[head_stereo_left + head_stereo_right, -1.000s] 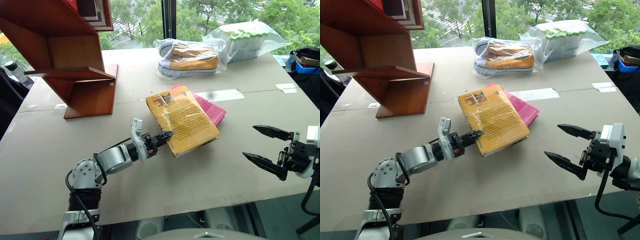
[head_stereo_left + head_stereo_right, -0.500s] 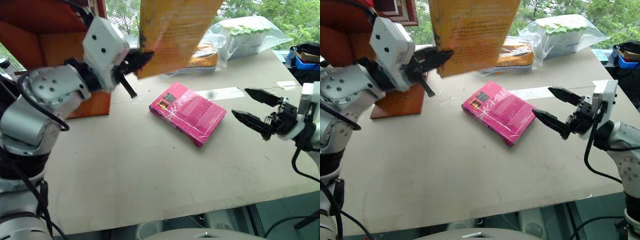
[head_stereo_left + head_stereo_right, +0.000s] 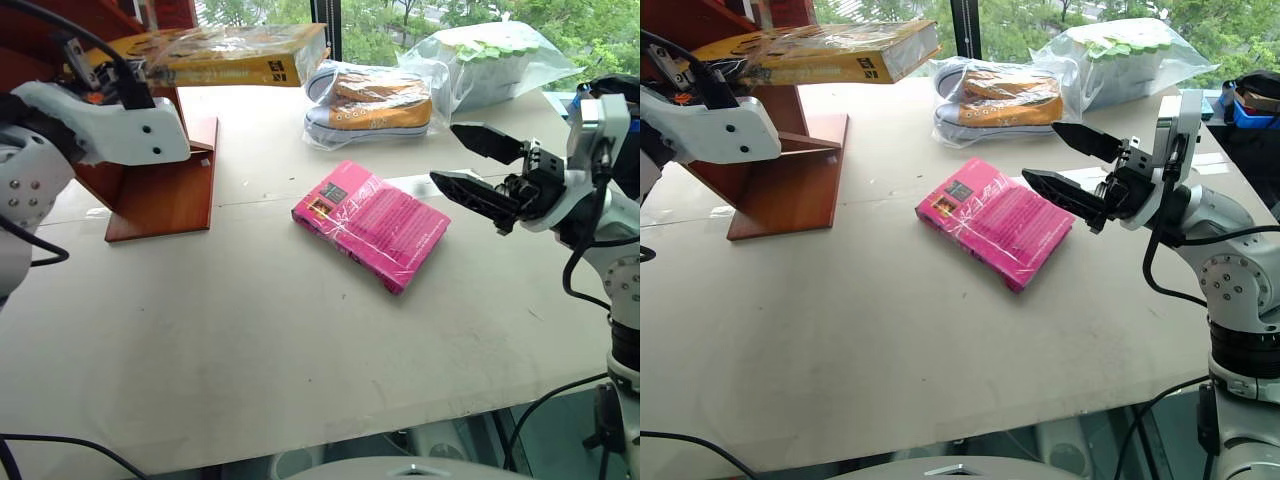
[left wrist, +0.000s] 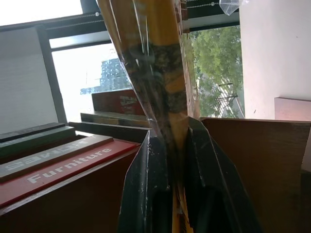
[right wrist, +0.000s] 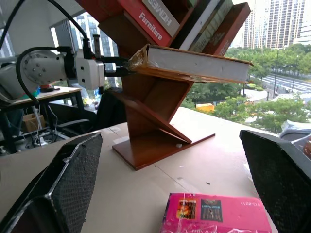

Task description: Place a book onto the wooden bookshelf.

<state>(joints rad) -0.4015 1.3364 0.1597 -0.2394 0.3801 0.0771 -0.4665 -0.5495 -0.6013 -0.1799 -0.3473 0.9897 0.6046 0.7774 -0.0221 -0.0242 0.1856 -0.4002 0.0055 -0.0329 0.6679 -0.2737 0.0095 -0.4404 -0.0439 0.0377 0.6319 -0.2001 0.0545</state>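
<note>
The book (image 3: 240, 55), yellow-orange in shiny wrap, is held flat in the air at the top left, beside the upper boards of the wooden bookshelf (image 3: 160, 190). My left gripper (image 4: 171, 160) is shut on its near edge, and its white wrist partly hides the fingers in the eye views. The right wrist view looks across at the book (image 5: 194, 63) and the left gripper (image 5: 114, 65) in front of the bookshelf (image 5: 155, 131). My right gripper (image 3: 442, 152) hovers open above the table, just right of a pink book (image 3: 372, 222), pointing towards the shelf.
The thinner pink book lies flat mid-table. A bagged pair of orange sneakers (image 3: 375, 105) and a plastic bag of green-capped items (image 3: 495, 70) sit at the back. Several books (image 5: 160, 14) stand in the shelf's upper slots. A blue box (image 3: 610, 130) is past the table's right edge.
My left gripper lifted the yellow book off the pink one, swung it up and left to the shelf, and turned it flat. My right gripper rose and moved in towards the pink book.
</note>
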